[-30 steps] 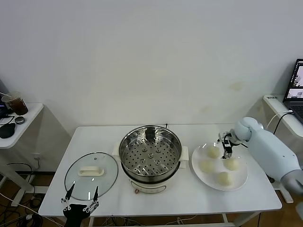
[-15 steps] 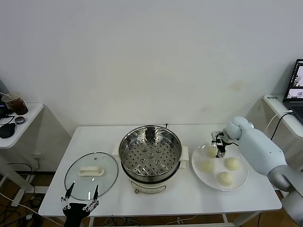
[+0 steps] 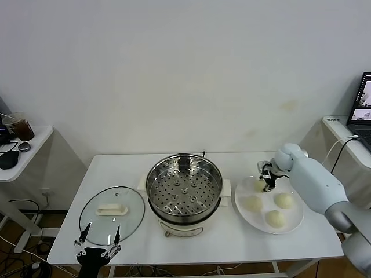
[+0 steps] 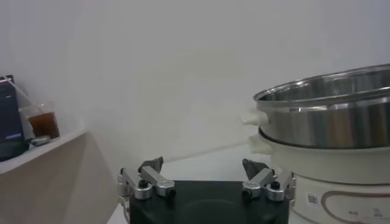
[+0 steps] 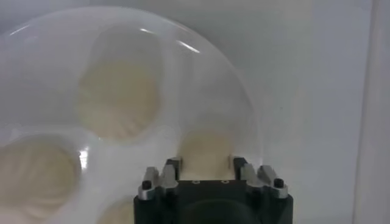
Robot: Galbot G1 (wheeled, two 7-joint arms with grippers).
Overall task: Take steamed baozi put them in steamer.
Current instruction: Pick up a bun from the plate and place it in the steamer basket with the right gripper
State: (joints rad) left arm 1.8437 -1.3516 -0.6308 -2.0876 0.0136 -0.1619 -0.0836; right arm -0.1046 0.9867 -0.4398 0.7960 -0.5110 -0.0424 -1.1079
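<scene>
We stood at a white table (image 3: 301, 243) before a plain wall. The steamer (image 3: 184, 186) sat mid-table, toward our left of the plate (image 3: 293, 223). Our right gripper (image 3: 268, 180) had clamped the plate's rear-left steamed baozi (image 5: 206, 152); three more lay beside. Our left gripper (image 3: 98, 250) hung wide apart near the glass lid (image 3: 112, 214).
</scene>
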